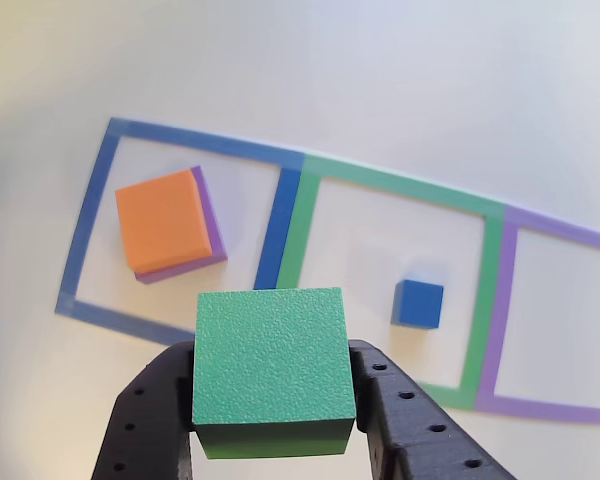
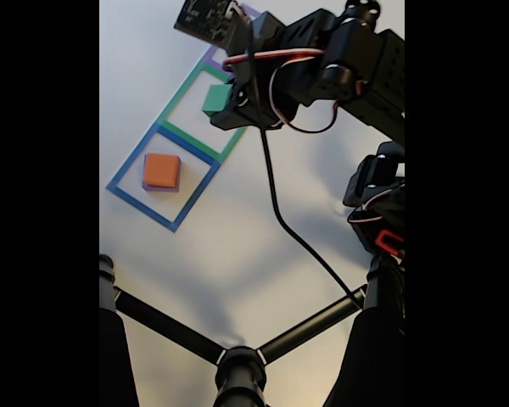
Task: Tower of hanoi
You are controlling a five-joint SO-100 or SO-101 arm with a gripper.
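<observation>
The white table [image 1: 400, 80] carries three taped square outlines in a row: blue [image 1: 92, 215], green [image 1: 490, 300], purple [image 1: 500, 330]. Inside the blue outline the flat purple block [image 1: 212, 225] lies with the orange block [image 1: 163, 220] stacked on it, near that square's left edge in the other view: the widest two rest in graded order. The green block [image 1: 270, 355] hangs above the table, clamped between the gripper [image 1: 273, 400] fingers, probably in transit to a free square. The small blue cube [image 1: 418, 303] sits alone inside the green outline, likely parked there.
</observation>
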